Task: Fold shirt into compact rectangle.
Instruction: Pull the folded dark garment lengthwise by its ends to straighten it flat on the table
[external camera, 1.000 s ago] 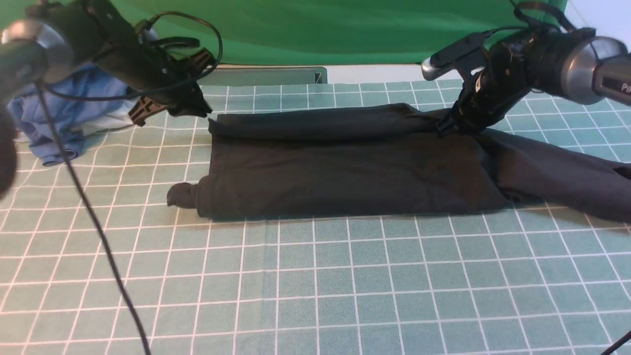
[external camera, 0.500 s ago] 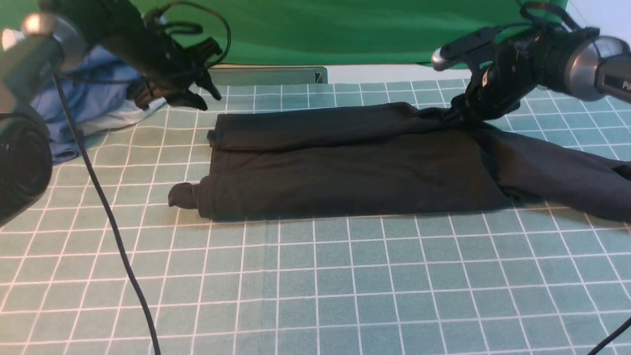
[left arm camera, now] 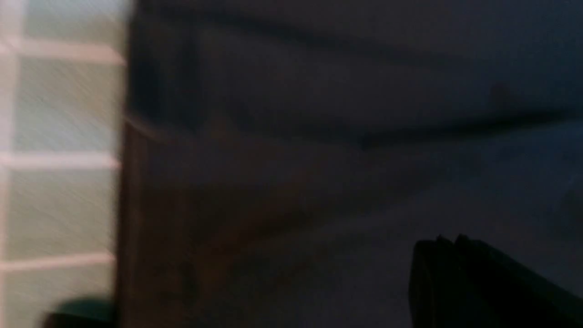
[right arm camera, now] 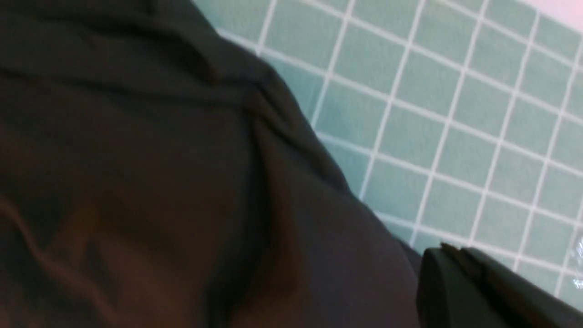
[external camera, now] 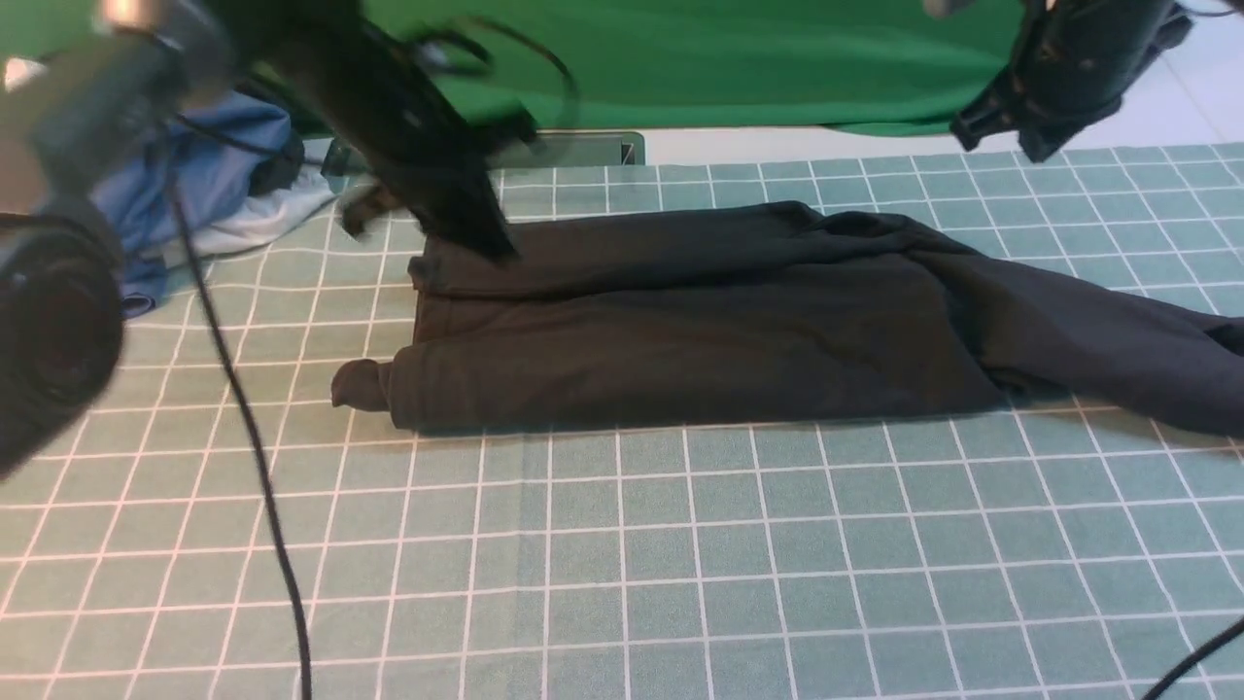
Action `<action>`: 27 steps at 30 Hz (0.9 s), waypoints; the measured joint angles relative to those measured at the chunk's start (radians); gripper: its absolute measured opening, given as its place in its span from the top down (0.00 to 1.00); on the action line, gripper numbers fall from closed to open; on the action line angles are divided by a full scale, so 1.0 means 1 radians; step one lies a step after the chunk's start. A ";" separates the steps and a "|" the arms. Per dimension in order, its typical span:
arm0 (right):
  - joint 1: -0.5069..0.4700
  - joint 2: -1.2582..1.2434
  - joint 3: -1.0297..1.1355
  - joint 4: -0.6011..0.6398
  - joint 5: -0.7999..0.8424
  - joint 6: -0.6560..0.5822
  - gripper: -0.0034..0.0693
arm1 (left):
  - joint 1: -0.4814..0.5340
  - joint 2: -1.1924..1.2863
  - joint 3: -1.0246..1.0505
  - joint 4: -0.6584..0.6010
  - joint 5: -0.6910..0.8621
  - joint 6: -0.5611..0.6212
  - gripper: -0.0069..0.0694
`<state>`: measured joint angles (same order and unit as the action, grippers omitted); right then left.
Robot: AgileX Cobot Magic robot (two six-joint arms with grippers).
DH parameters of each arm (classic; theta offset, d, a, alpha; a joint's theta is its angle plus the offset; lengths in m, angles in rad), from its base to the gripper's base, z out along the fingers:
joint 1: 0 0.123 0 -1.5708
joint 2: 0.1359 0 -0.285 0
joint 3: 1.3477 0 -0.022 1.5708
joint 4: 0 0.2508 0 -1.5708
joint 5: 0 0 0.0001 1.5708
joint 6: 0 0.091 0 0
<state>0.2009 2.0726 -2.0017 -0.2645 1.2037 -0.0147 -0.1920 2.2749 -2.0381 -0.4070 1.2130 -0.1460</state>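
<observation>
- The shirt (external camera: 680, 321) lay across the middle of the frame on the gridded mat (external camera: 680, 564), its body folded into a long band.
- One sleeve (external camera: 1118, 350) trailed toward the right edge.
- The left gripper (external camera: 481, 233), blurred at upper left, had its jaws together at the band's corner; any pinch on cloth was unclear.
- The right gripper (external camera: 1001, 136) hung closed and empty at upper right.
- Likely next: take the loose sleeve and lay it over the band.

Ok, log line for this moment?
shirt: long band, sleeve trailing | left gripper: shut, at far corner | right gripper: shut, high, empty
</observation>
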 joint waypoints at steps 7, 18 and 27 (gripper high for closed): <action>-0.010 -0.012 0.021 0.031 0.007 0.002 0.92 | -0.074 0.118 -0.032 0.085 -0.125 0.028 0.89; -0.011 -0.012 0.022 0.038 -0.036 0.034 0.92 | 0.034 0.256 -0.408 0.095 -0.326 0.080 0.89; -0.150 -0.074 0.179 0.131 0.005 0.004 0.92 | 0.094 0.159 -0.612 0.047 -0.009 -0.011 0.89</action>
<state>0.0509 1.9985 -1.8226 -0.1337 1.2090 -0.0111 -0.0978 2.4338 -2.6499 -0.3603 1.2036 -0.1569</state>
